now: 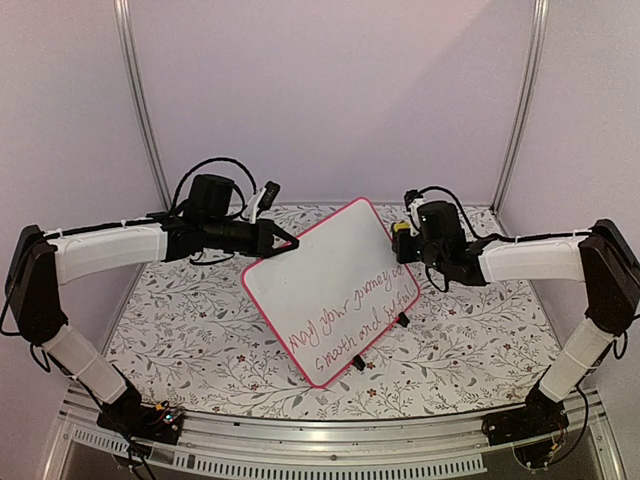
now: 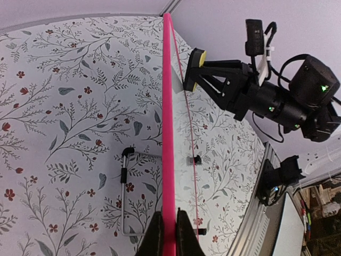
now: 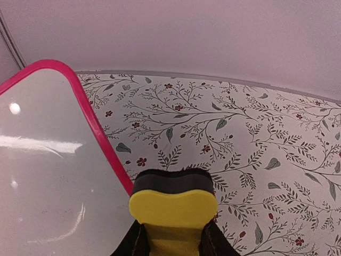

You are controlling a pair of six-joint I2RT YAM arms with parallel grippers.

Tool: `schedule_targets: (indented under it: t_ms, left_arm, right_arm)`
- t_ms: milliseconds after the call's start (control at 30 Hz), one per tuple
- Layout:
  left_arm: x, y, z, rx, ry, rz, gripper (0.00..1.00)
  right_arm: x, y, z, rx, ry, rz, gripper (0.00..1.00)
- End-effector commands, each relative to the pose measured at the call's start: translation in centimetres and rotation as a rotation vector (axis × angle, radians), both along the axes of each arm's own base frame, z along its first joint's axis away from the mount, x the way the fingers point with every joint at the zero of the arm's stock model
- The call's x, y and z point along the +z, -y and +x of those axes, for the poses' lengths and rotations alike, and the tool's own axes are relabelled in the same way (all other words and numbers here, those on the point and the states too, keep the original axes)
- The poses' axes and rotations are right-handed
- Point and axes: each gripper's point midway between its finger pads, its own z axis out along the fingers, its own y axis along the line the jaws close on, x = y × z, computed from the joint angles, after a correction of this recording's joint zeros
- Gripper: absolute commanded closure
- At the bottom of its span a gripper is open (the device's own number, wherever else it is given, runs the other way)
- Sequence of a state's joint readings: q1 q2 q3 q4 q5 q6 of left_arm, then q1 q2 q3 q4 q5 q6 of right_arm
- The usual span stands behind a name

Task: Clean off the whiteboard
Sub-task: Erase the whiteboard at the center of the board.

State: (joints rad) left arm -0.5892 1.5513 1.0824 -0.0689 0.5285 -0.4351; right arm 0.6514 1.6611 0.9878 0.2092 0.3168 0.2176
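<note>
The whiteboard [image 1: 320, 262], white with a pink-red frame, stands tilted in the middle of the table with red handwriting [image 1: 352, 322] across its lower part. My left gripper [image 1: 287, 243] is shut on its upper left frame edge. In the left wrist view the pink edge [image 2: 168, 106] runs straight up from between the left gripper [image 2: 169, 224]. My right gripper [image 1: 404, 243] is shut on a yellow and black eraser [image 1: 401, 229] at the board's right edge. In the right wrist view the eraser [image 3: 173, 205] sits beside the frame [image 3: 101, 138], over the tablecloth, with the right gripper [image 3: 173, 242] below it.
A floral tablecloth [image 1: 190, 320] covers the table. A wire stand [image 2: 125, 197] shows behind the board. Two black clip feet [image 1: 358, 365] rest on the cloth. An aluminium rail [image 1: 330, 440] runs along the near edge. Lilac walls close the back and sides.
</note>
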Motion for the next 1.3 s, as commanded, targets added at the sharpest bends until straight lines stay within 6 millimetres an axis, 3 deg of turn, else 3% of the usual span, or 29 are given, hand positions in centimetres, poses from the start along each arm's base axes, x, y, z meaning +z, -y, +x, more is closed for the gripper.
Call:
schedule_targets:
  t_ms: [0, 300, 633, 800, 967, 1100, 1267]
  left_arm:
    - [-3.4, 0.1, -1.2, -0.060, -0.007, 0.107, 1.00]
    - [-3.6, 0.1, -1.2, -0.059, -0.011, 0.111, 1.00]
    - [-3.5, 0.2, -1.2, -0.062, -0.007, 0.110, 1.00]
    - [-3.4, 0.2, -1.2, -0.061, -0.003, 0.109, 1.00]
    - [-3.4, 0.1, -1.2, -0.059, -0.006, 0.110, 1.00]
    - [-3.5, 0.2, -1.2, -0.061, -0.009, 0.108, 1.00]
    - [-3.6, 0.1, -1.2, -0.059, -0.010, 0.111, 1.00]
  right_arm:
    - [-3.3, 1.8, -1.7, -0.018, -0.076, -0.049, 0.71]
    - [-2.7, 1.7, -1.9, -0.013, -0.067, -0.027, 0.71]
    - [2.0, -1.6, 1.6, 0.030, 0.006, 0.014, 0.71]
    - [3.1, -2.8, 2.4, 0.051, 0.003, 0.034, 0.72]
    - [5.6, -4.5, -0.2, 0.107, 0.047, 0.057, 0.72]
    - [7.8, -6.0, -3.5, 0.182, 0.110, 0.090, 0.72]
    - [9.8, -9.4, -8.3, 0.332, 0.161, 0.124, 0.72]
